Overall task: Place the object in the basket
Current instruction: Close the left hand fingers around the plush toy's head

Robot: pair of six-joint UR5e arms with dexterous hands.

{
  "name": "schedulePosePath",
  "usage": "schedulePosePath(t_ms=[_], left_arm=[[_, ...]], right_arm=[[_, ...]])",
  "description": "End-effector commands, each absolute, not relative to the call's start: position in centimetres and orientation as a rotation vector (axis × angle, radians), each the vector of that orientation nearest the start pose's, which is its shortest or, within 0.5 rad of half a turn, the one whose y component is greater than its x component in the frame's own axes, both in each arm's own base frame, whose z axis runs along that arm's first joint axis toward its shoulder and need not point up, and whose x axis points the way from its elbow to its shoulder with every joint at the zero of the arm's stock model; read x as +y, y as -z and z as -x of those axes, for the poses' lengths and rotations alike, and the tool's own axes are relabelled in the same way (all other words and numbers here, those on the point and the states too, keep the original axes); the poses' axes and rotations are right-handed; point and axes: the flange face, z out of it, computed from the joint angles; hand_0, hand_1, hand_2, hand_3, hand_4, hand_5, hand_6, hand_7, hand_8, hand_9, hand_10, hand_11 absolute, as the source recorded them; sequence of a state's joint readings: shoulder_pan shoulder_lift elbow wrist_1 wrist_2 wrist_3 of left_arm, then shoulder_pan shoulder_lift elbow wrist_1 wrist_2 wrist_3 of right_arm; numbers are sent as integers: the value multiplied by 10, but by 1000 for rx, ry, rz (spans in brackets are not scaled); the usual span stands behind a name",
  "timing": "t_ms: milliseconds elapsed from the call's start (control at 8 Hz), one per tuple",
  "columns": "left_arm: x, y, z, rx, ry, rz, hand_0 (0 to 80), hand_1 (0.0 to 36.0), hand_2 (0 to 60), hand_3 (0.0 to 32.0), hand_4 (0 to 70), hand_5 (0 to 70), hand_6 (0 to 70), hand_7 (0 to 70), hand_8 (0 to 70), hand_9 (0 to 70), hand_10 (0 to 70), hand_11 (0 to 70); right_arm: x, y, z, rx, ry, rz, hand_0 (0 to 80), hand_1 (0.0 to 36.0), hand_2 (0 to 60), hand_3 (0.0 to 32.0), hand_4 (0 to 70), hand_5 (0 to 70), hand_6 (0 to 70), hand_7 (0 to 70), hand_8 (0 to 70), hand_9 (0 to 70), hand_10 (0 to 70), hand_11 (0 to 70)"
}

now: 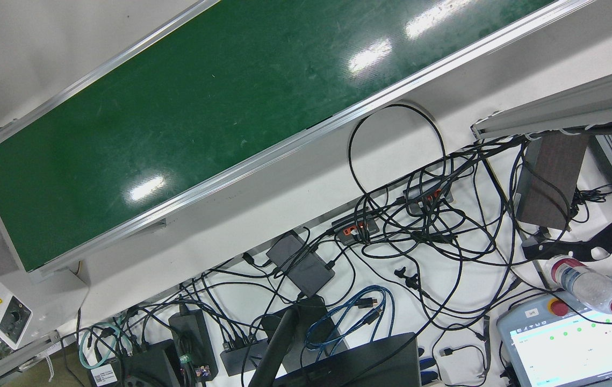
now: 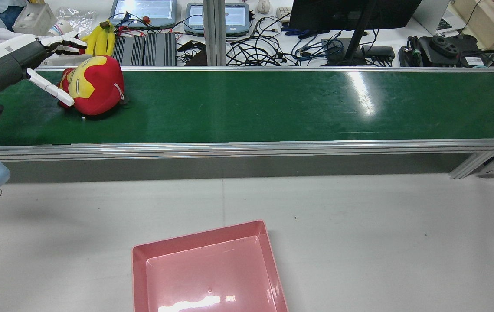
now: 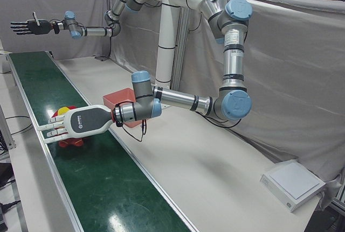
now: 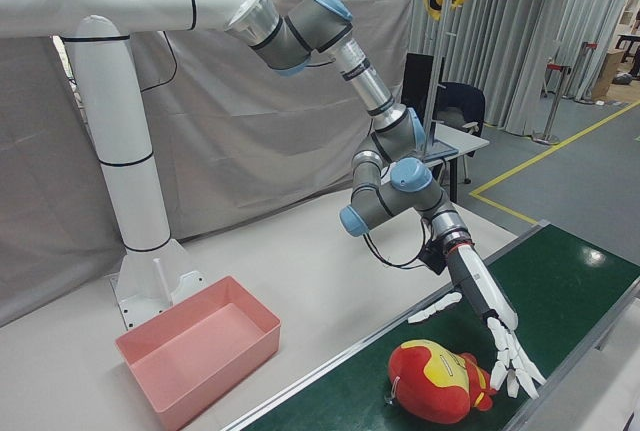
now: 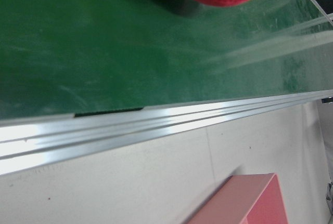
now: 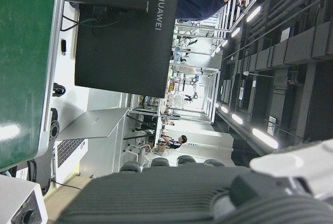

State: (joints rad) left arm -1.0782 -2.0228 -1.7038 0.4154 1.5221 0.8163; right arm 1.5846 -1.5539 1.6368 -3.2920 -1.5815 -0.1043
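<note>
red and yellow plush toy [image 2: 93, 85] lies on the green conveyor belt [image 2: 273, 104], at the far left end in the rear view. left robot hand [image 2: 53, 65] is spread open around the toy's left side, one finger low along its near side, the others above its far side; whether the fingers touch the toy i cannot tell. it holds nothing. the right-front view shows the same open hand just beside the toy. right robot hand [image 3: 24, 26] is raised high above the far end of the belt, fingers apart, empty. pink basket [image 2: 207, 271] sits on the white bench [image 2: 381, 234], well apart from the toy, on the near side of the belt.
</note>
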Motion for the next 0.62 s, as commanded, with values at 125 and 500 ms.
schedulePosePath(t_ms=[125, 500], left_arm=[[-614, -419, -189, 1898, 1325, -361, 603, 152, 0, 0, 129, 230, 51, 39, 122, 190, 0, 0], [-609, -422, -203, 1884, 1307, -363, 578, 176, 0, 0, 129, 247, 55, 51, 134, 206, 0, 0]], right_arm=[[-489, -661, -139, 2192, 2349, 117, 0, 0, 0, 0, 0, 0, 0, 0, 0, 0, 0, 0], [-489, -661, -139, 2194, 2347, 117, 0, 0, 0, 0, 0, 0, 0, 0, 0, 0, 0, 0]])
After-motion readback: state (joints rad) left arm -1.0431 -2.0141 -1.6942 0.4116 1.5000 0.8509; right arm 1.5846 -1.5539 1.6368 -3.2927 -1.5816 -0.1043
